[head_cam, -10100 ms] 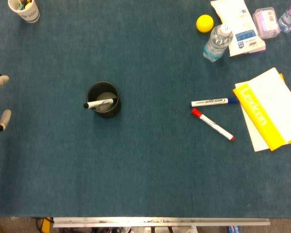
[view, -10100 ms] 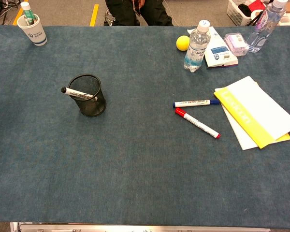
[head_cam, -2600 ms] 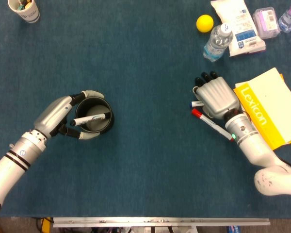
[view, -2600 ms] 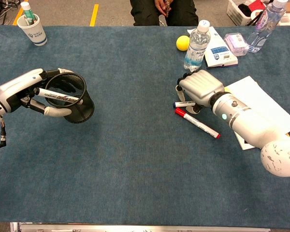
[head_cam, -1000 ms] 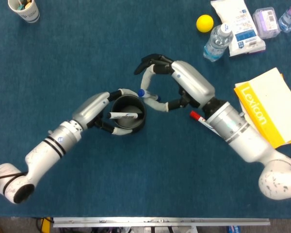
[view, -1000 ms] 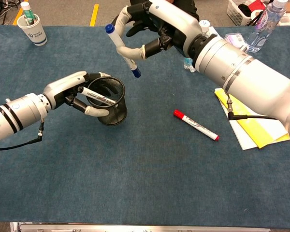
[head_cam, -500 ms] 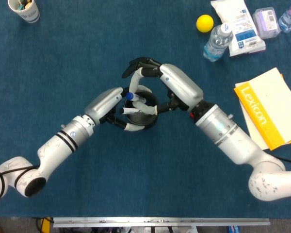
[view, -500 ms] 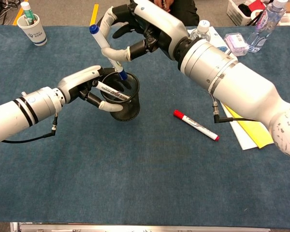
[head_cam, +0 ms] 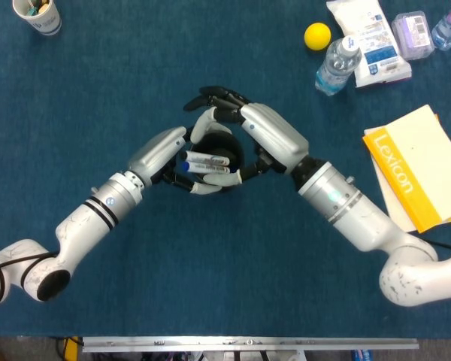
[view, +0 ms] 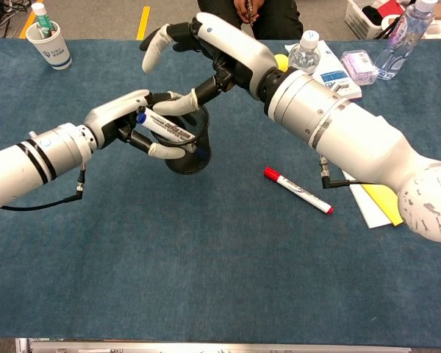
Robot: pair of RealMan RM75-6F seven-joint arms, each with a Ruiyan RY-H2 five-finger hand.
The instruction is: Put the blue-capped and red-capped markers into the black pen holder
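The table under me is covered in dark blue-green felt [view: 206,279]. At its far left corner stands a paper cup [view: 48,44] with pens in it, and beyond the table's far edge the chest view shows a grey floor with a yellow line and a person's dark legs [view: 242,11].

My left hand [view: 125,118] reaches in from the left and grips the black pen holder [view: 187,154] by its rim and side, fingers curled around the mesh. The blue-capped marker [view: 165,126] lies tilted across the holder's mouth, its blue cap [head_cam: 185,165] poking out toward my left hand and its other end down inside. A second marker, the black-capped one, lies alongside it.

My right hand [view: 198,51] hangs just above and behind the holder with its fingers apart, holding nothing; one finger reaches down close to the marker's barrel.

To the right, well apart from the holder, the red-capped marker [view: 298,190] lies flat on the felt. Beyond it are the yellow-and-white booklets [head_cam: 417,169], and at the far right a yellow ball [head_cam: 317,35], a water bottle [head_cam: 336,66] and a white packet [head_cam: 368,41].
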